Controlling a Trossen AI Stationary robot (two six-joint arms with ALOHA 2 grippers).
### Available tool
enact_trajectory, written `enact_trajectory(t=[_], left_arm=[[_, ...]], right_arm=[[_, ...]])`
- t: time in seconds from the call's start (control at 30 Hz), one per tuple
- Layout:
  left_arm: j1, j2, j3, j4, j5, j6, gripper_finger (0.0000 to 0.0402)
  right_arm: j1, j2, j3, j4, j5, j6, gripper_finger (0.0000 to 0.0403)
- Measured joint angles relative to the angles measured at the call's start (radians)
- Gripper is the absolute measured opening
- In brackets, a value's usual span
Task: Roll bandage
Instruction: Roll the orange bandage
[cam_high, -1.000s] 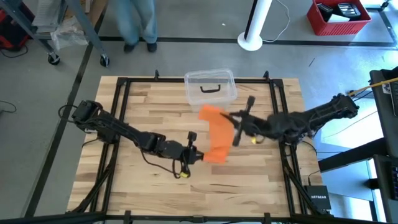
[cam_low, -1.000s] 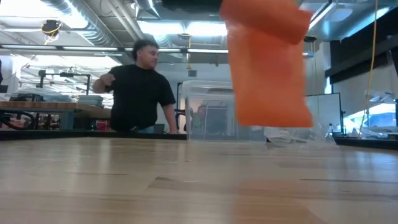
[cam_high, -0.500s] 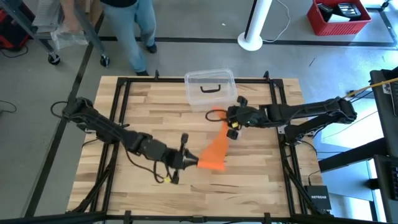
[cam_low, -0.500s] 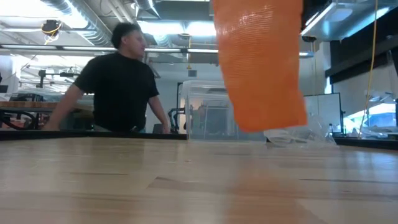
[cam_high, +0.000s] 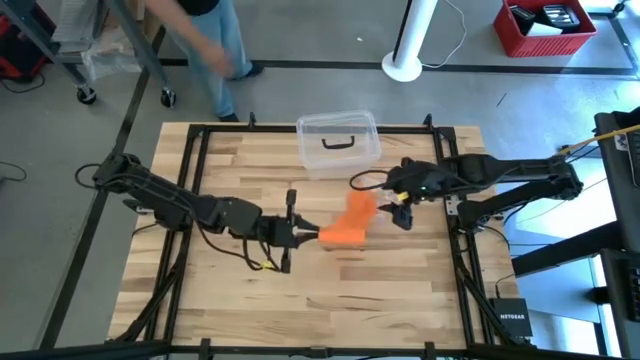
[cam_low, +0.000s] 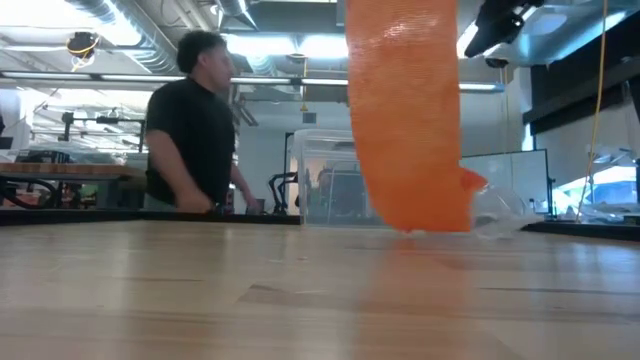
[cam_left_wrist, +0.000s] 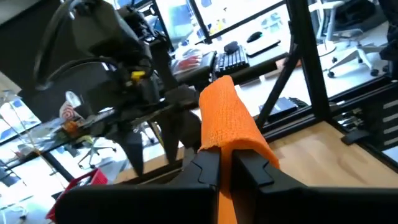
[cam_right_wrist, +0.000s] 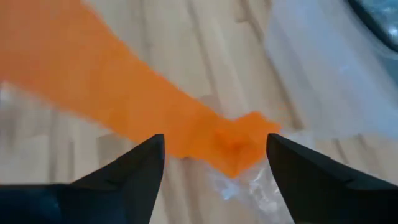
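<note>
While left claw grips, bandage hangs

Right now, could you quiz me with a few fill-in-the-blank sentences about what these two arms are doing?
1. The left gripper is shut on the ____ bandage.
2. The right gripper has its fingers ____.
3. The clear plastic box has a ____ handle.
4. Beyond the table a ____ walks by.

Missing words: orange; open; black; person

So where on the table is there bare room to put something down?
The near half of the table is bare wood, from the left hand to the front frame. The far left corner, beside the clear box, is also free. The middle is crowded: bandage, right hand.
</note>
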Motion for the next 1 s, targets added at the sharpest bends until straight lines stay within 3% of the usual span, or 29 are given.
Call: enact_trajectory(t=[0.07,0.17,0.33,0.47,0.63,0.87,1.0], left_arm=[[0.006,-0.002,0.0,0.012,-0.026,0.009,0.0008],[0.008,-0.007,0.005,0.047,-0.129,0.054,0.0008],[0.027,-0.015,0.04,0.066,-0.149,0.135,0.0008],[0.049,-0.014,0.061,0.06,-0.147,0.169,0.0008],[0.057,-0.014,0.068,0.051,-0.144,0.178,0.0008],[0.059,-0.014,0.068,0.02,-0.082,0.224,0.0008],[0.059,-0.014,0.068,0.049,-0.081,0.255,0.0008]], right_arm=[[0.019,-0.033,-0.04,0.036,-0.024,0.002,0.0284],[0.09,-0.087,-0.162,0.166,0.025,0.0,0.0284],[0.225,-0.146,-0.463,0.701,0.168,-0.032,0.0284],[0.251,-0.093,-0.646,1.07,0.224,-0.083,0.0284],[0.247,-0.025,-0.69,1.129,0.4,-0.083,0.0284],[0.248,0.075,-0.691,1.206,0.409,-0.117,0.0283],[0.248,0.152,-0.691,1.325,0.41,-0.157,0.0261]])
